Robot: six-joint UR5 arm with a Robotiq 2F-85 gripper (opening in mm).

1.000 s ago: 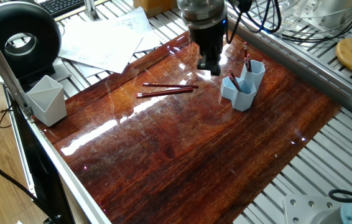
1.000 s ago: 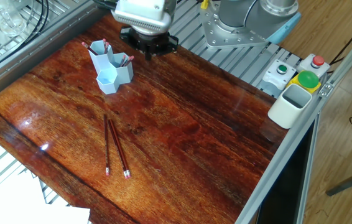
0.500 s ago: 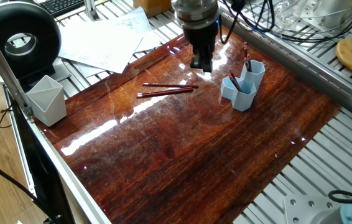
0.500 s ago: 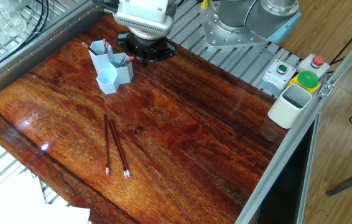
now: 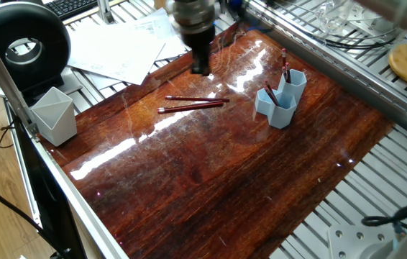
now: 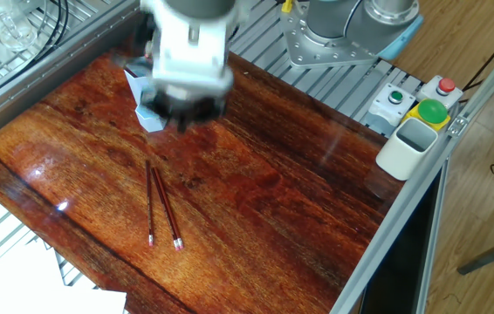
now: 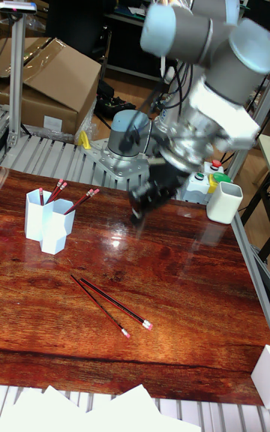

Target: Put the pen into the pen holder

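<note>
Two dark red pens (image 5: 193,103) lie side by side on the wooden table (image 5: 211,173); they also show as pens (image 6: 161,208) and pens (image 7: 111,303) in the two remaining views. The light blue pen holder (image 5: 281,99) stands to their right with pens sticking out of it. My gripper (image 5: 200,69) hovers above the table just behind the loose pens, blurred by motion, so its jaws cannot be read. In the other fixed view the gripper (image 6: 184,112) covers most of the pen holder (image 6: 147,118). The tall view shows the gripper (image 7: 138,214) right of the pen holder (image 7: 45,223).
A pale grey angular cup (image 5: 54,115) stands at the table's left corner, and a white cup (image 6: 407,146) sits at the table's edge beside a button box (image 6: 426,109). Loose papers (image 5: 117,47) lie behind the table. The arm's base (image 7: 127,143) is at the near right edge.
The gripper has swung away from beside the pen holder toward the two loose pens, moving fast enough to blur. Pens and holder have not moved.
</note>
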